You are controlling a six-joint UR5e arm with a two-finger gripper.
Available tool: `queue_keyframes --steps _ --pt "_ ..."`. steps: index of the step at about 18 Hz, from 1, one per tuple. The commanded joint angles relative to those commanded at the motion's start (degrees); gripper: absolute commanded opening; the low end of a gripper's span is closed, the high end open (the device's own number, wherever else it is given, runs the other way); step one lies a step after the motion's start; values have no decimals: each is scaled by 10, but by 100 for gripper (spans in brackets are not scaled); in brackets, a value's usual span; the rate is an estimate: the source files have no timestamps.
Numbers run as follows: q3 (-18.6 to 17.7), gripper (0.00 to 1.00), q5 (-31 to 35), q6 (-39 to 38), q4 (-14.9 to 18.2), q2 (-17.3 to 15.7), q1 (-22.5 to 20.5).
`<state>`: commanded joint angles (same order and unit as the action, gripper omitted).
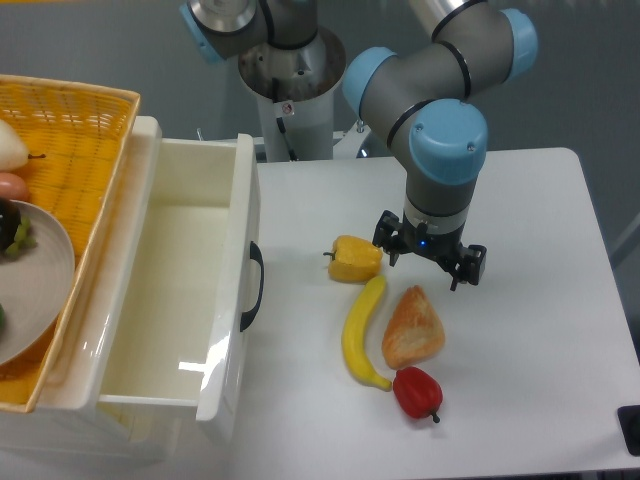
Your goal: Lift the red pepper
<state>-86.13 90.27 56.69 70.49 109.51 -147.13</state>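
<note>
The red pepper (pixel 417 391) lies on the table (pixel 530 350) near the front edge, past the wedge-shaped piece (pixel 412 328) from my hand (pixel 430 262), stem toward the front. My hand hangs released, grasping nothing.

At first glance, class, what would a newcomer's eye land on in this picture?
The grey-and-blue arm reaching down mid-table, its claw hanging above a cluster of toy food. Below it lie a yellow pepper, a banana, an orange-tan wedge and, nearest the front edge, the red pepper. At left a white drawer stands open.
</note>
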Motion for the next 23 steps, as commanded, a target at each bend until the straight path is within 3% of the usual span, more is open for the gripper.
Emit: queue_keyframes --steps 10,13,20,23 --pt "-18 100 -13 -28 -3 2 -10" --pt "-19 100 -13 -106 -25 5 -10" --pt "-14 100 -20 -256 -40 30 -16" --pt "-12 100 -20 -332 -78 49 -15"
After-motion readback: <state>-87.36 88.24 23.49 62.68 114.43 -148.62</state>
